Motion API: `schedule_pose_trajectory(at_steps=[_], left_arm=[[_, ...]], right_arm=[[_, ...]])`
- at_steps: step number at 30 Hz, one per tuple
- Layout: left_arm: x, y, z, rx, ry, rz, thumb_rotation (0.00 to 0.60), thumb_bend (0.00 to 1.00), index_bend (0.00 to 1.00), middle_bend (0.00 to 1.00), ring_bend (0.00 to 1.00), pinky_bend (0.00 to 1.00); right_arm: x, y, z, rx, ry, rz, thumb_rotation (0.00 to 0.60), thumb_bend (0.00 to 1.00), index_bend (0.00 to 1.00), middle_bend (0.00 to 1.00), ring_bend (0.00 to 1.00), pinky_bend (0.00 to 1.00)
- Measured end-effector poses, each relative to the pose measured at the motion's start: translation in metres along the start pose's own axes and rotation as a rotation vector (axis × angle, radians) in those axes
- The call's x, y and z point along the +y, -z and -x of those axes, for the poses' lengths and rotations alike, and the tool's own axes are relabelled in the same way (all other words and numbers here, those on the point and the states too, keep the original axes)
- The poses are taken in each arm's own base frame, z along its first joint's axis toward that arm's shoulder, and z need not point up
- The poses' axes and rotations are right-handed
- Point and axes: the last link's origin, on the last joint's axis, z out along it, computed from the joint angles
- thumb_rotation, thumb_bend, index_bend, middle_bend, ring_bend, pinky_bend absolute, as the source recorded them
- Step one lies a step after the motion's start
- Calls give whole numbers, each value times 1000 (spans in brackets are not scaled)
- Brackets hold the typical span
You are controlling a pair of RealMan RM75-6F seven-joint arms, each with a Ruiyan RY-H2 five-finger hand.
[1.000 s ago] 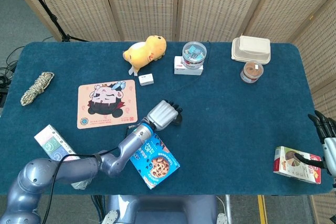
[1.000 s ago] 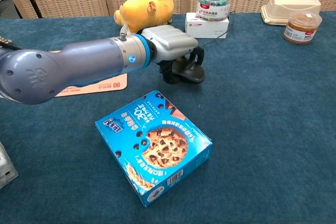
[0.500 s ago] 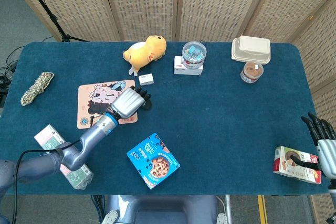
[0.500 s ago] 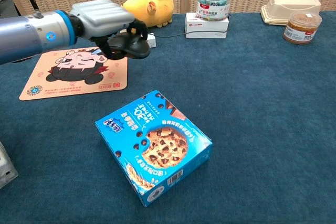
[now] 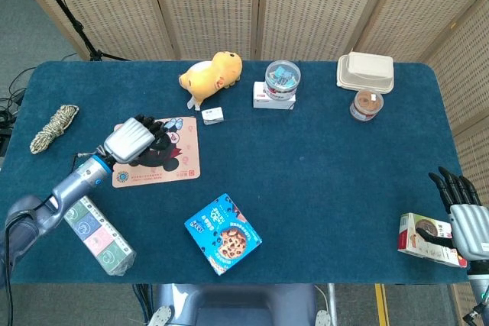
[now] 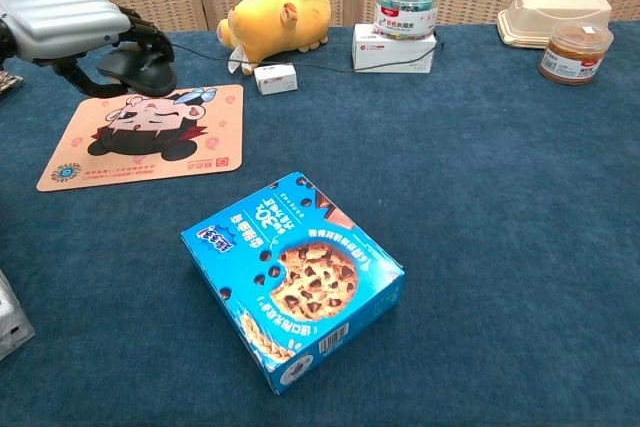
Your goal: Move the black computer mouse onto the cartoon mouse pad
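The cartoon mouse pad lies flat on the blue table at the left. My left hand hovers over the pad's far left part and grips the black computer mouse, held above the pad. The mouse's thin cable runs back towards the white box. My right hand shows at the far right edge in the head view, fingers spread, holding nothing.
A blue cookie box lies in front. A yellow plush, small white box, clear jar, brown jar and white container stand at the back. A rope coil, patterned pack and snack box lie near the edges.
My left hand has carried the black mouse leftwards from beside the cookie box, across the table, to above the pad's left part. The right hand barely moved.
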Motion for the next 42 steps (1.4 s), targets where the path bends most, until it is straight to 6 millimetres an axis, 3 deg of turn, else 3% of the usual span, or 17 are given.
schedule_pose_trajectory(at_steps=[6, 17, 42], left_arm=[[-13, 17, 8, -26, -73, 91, 600, 340, 441, 325, 323, 414], [11, 16, 7, 10, -137, 262, 600, 326, 426, 317, 302, 414], [1, -3, 18, -96, -277, 185, 600, 268, 408, 300, 281, 414]], right_arm=[[-4, 0, 9, -16, 0, 21, 600, 0, 0, 0, 0, 0], [-6, -1, 11, -34, -41, 18, 600, 0, 0, 0, 0, 0], [-3, -1, 5, -17, -92, 34, 600, 0, 0, 0, 0, 0]])
